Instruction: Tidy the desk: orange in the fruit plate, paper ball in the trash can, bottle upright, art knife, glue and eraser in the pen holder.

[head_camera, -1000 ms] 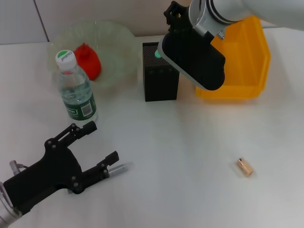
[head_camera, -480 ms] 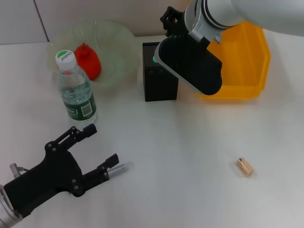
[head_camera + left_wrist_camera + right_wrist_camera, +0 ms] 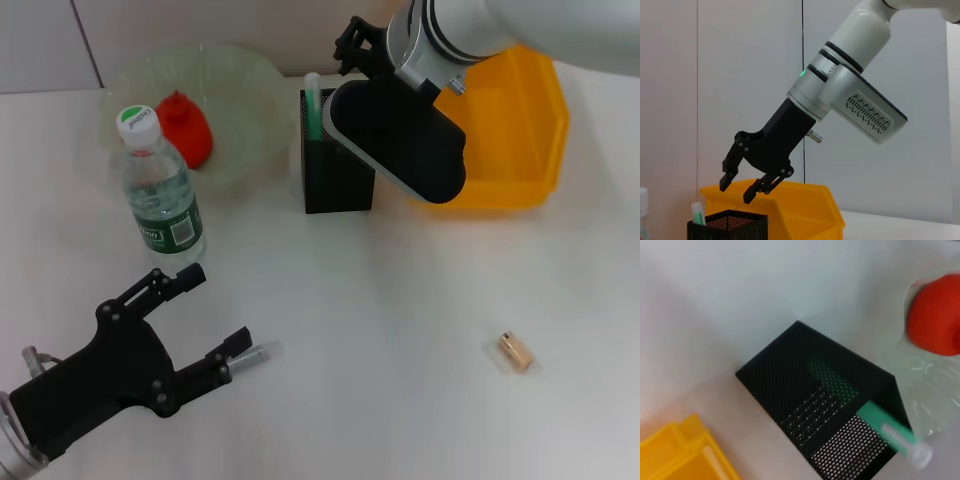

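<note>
Standing released in the black mesh pen holder (image 3: 338,165), the green-and-white glue stick (image 3: 313,105) has left the right gripper (image 3: 746,185), now spread above; left gripper (image 3: 195,322) spread, parked.

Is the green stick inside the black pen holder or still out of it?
Inside. The green stick stands in a corner of the pen holder, its top above the rim; the right gripper hangs open above it.

The pen holder (image 3: 338,165) stands at the back middle of the table (image 3: 400,300), with the fruit plate (image 3: 235,110) to its left and the trash can (image 3: 510,130) to its right. The bottle (image 3: 160,190) stands upright in front of the plate, and the eraser (image 3: 515,352) lies well apart at the front right. The right gripper (image 3: 747,182) hangs above the holder, and the left gripper (image 3: 205,325) is near the front left.
</note>
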You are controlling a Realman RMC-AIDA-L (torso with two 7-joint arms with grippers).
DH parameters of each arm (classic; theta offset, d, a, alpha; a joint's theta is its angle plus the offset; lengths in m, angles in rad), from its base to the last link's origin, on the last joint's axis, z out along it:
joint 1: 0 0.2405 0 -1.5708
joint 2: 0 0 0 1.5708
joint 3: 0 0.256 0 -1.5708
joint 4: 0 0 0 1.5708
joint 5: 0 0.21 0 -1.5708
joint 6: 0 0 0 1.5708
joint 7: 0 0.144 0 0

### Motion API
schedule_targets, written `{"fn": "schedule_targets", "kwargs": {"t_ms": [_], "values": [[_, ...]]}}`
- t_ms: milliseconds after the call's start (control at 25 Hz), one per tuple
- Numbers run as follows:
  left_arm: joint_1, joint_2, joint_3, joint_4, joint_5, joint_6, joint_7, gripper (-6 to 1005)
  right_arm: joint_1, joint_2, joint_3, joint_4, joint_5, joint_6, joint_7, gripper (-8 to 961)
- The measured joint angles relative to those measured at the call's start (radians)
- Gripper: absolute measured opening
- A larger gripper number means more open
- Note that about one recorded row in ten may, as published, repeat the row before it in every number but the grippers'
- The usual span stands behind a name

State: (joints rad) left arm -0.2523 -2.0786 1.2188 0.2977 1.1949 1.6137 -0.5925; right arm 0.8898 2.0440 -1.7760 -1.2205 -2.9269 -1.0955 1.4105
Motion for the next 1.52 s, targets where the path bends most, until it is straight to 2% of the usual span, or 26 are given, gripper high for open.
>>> {"fn": "schedule_targets", "kwargs": {"t_ms": [120,360,440,480,520,680,800,840,880,920,960,1000,1040,1080,1120,1160,1200,1240,1280,1440,1520], "values": [[0.0,0.0,0.0,0.0,0.0,0.002,0.0,814,-0.001,0.005,0.005,-0.022,0.0,-0.009,0.017,451],[0.005,0.001,0.0,0.0,0.0,0.008,0.0,814,-0.021,0.005,0.06,-0.127,0.002,-0.026,0.109,468],[0.008,0.003,-0.001,0.0,0.0,0.01,0.0,814,-0.058,0.003,0.112,-0.206,0.004,-0.021,0.188,491],[0.008,0.003,-0.001,0.0,0.0,0.01,0.0,814,-0.058,0.003,0.112,-0.206,0.004,-0.021,0.188,503],[0.008,0.003,-0.002,0.0,0.0,0.011,0.0,814,-0.092,0.005,0.161,-0.272,0.006,0.0,0.258,515],[0.009,0.005,-0.005,0.001,0.0,0.012,0.001,814,-0.147,0.007,0.217,-0.35,0.013,0.044,0.349,560],[0.005,0.007,-0.008,0.004,0.0,0.012,0.0,814,-0.194,0.022,0.271,-0.409,0.019,0.076,0.452,595],[0.003,0.007,-0.008,0.006,0.0,0.012,0.0,814,-0.223,0.035,0.309,-0.465,0.018,0.079,0.561,616],[0.003,0.007,-0.008,0.006,0.0,0.012,0.0,814,-0.223,0.035,0.309,-0.465,0.018,0.079,0.561,616],[0.003,0.008,-0.009,0.009,0.0,0.012,0.0,814,-0.243,0.04,0.336,-0.526,0.014,0.05,0.696,617],[0.003,0.008,-0.009,0.009,0.0,0.012,0.0,814,-0.243,0.04,0.336,-0.526,0.014,0.05,0.696,617],[-0.001,0.009,-0.011,0.012,0.0,0.012,0.0,814,-0.253,0.039,0.351,-0.564,0.011,0.015,0.77,617],[-0.004,0.01,-0.014,0.013,0.0,0.011,0.0,814,-0.271,0.039,0.375,-0.65,0.009,-0.094,0.897,618],[-0.004,0.01,-0.017,0.013,0.0,0.011,0.0,814,-0.271,0.039,0.375,-0.65,0.009,-0.094,0.897,618],[-0.005,0.012,-0.021,0.014,0.0,0.011,0.0,814,-0.281,0.039,0.38,-0.689,0.009,-0.15,0.943,618],[-0.005,0.012,-0.021,0.014,0.0,0.011,0.0,815,-0.294,0.039,0.389,-0.75,0.009,-0.287,1.032,619],[-0.005,0.012,-0.023,0.015,0.0,0.011,-0.001,815,-0.294,0.039,0.389,-0.75,0.009,-0.287,1.032,619],[-0.004,0.013,-0.023,0.017,0.0,0.011,-0.002,815,-0.296,0.04,0.397,-0.785,0.007,-0.415,1.115,619],[-0.003,0.013,-0.023,0.02,0.0,0.011,-0.004,815,-0.296,0.04,0.397,-0.785,0.007,-0.415,1.115,620],[0.002,0.016,-0.034,0.03,-0.001,0.018,-0.01,815,-0.3,0.041,0.394,-0.812,0.023,-0.671,1.259,624],[0.001,0.016,-0.036,0.03,-0.001,0.02,-0.011,815,-0.31,0.043,0.387,-0.816,0.032,-0.704,1.282,626]]}}
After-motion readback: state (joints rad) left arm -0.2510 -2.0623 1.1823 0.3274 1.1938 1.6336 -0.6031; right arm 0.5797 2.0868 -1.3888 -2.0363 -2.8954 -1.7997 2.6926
